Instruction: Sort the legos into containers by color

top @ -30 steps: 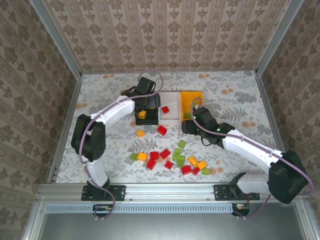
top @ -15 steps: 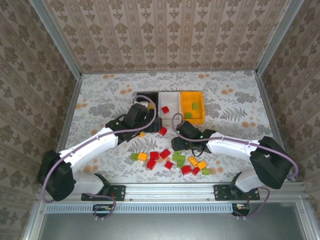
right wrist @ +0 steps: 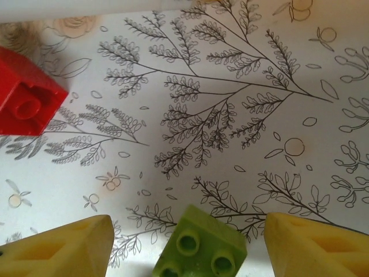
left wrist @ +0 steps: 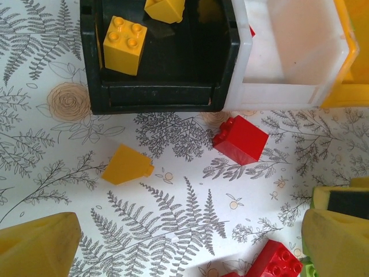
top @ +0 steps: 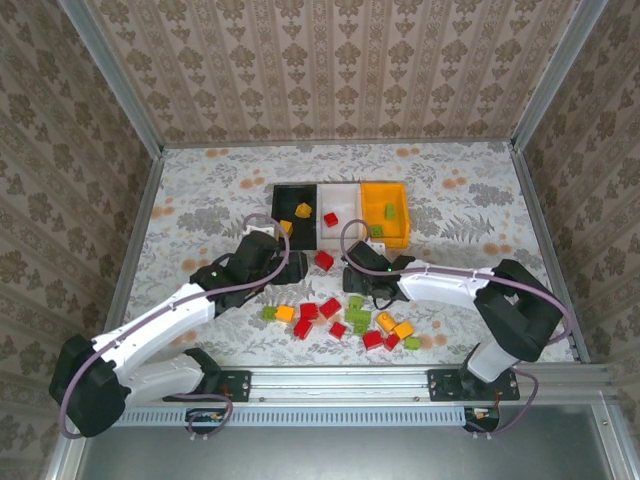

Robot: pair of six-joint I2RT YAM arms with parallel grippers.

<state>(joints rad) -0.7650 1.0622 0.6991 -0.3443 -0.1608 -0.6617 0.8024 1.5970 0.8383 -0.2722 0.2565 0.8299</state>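
One lime green brick (right wrist: 202, 245) sits studs-up on the patterned table (right wrist: 230, 115), between the spread fingers of the right gripper (right wrist: 189, 224). It looks light, stiff and slick-walled, and it lies cornerwise to the jaws. I'd pinch it low across two flat sides and expect it to twist square as they close. The left gripper (left wrist: 187, 239) hangs wide open above a yellow wedge brick (left wrist: 127, 166) lying just outside the black bin (left wrist: 161, 98).

The floral table (top: 470, 190) carried three bins (top: 345, 200) in a row (black, white, orange-yellow), loose bricks (top: 330, 307) scattered toward its near edge
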